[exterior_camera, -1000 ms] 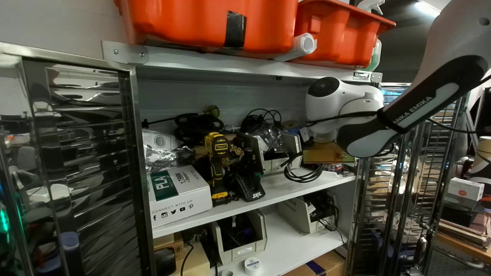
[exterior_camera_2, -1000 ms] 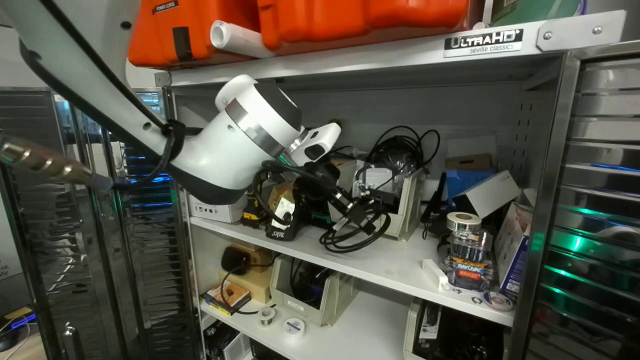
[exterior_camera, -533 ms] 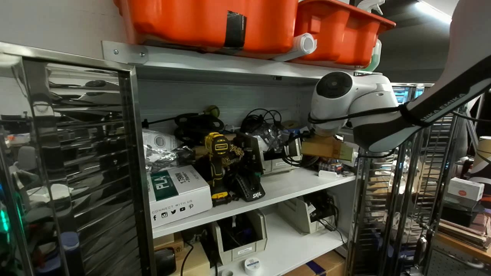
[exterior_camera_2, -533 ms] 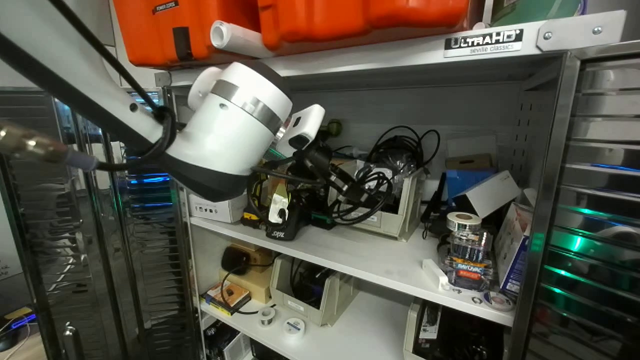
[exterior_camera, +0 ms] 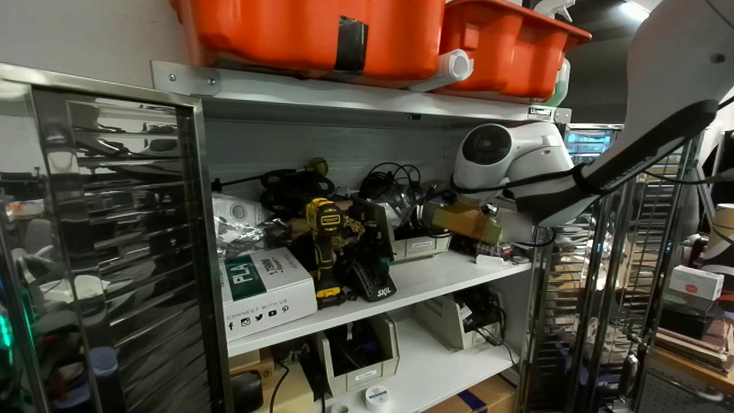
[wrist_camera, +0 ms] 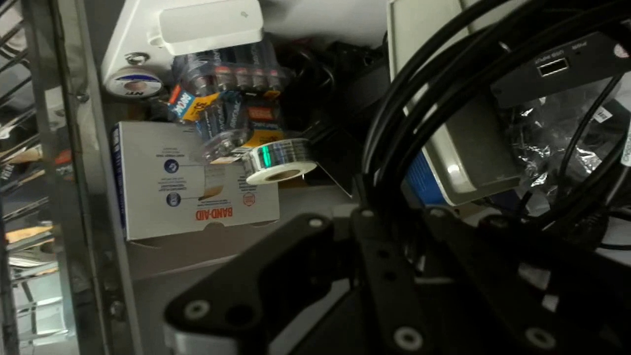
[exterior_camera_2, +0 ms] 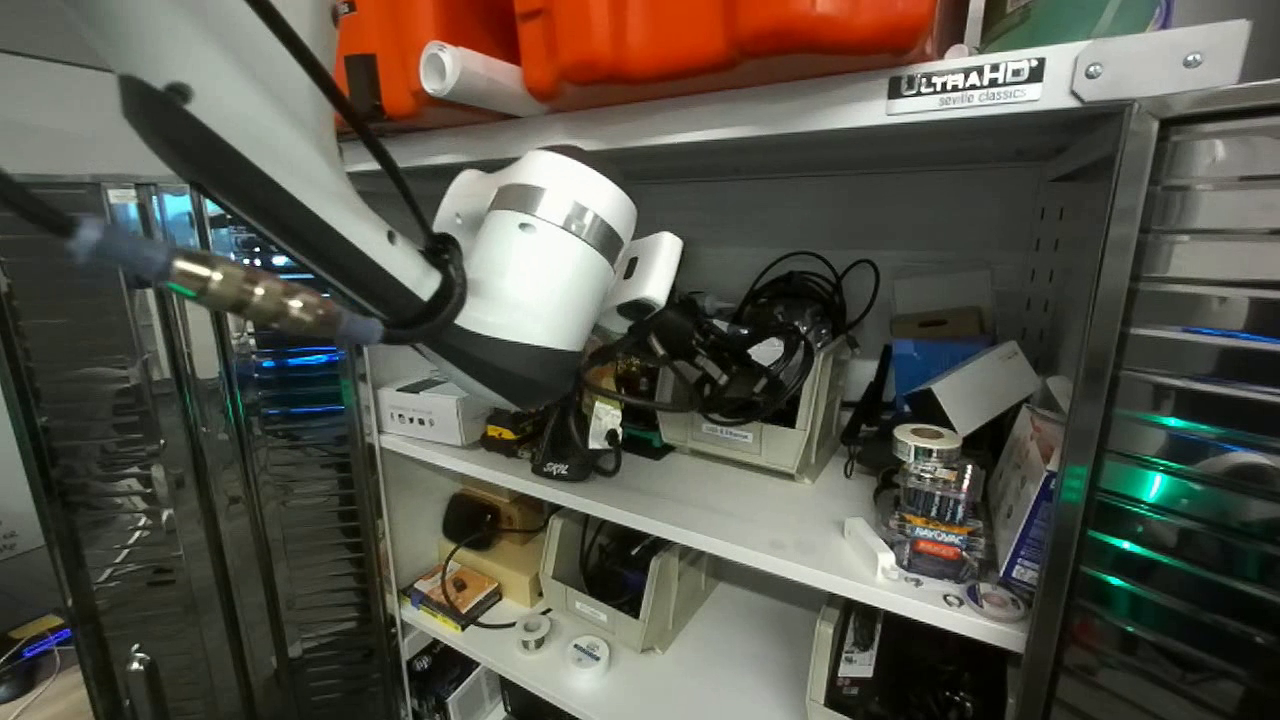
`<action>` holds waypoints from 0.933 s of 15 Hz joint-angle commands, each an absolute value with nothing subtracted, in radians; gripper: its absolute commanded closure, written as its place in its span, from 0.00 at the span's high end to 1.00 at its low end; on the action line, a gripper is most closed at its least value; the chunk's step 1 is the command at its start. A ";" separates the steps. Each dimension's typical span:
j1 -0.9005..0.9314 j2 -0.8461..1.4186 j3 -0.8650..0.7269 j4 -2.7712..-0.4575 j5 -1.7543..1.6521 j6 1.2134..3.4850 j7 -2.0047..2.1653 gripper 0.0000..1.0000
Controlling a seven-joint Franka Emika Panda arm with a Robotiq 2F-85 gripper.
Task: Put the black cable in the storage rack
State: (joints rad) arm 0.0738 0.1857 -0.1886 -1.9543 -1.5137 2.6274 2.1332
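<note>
Several loops of black cable [wrist_camera: 387,153] to mind, pinched in the end effector [wrist_camera: 389,209], near the open bin [exterior_camera_2: 820,420] on the storage rack [exterior_camera_2: 690,488]. Likely light, springy, hardly fragile; best held across the bunched strands.

You had two orange tubs [exterior_camera: 309,37], three beige bins [exterior_camera_2: 600,612], one yellow drill [exterior_camera: 325,244], one rolled sheet [exterior_camera: 453,67], one Band-Aid box [wrist_camera: 192,192] and one gripper [wrist_camera: 377,197].
</note>
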 commanded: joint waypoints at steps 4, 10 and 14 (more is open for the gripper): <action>0.069 0.375 -0.171 -1.670 -1.475 2.704 2.246 0.10; 0.068 0.462 -0.148 -1.534 -1.454 2.712 2.229 0.10; 0.063 0.503 -0.145 -1.507 -1.448 2.714 2.204 0.37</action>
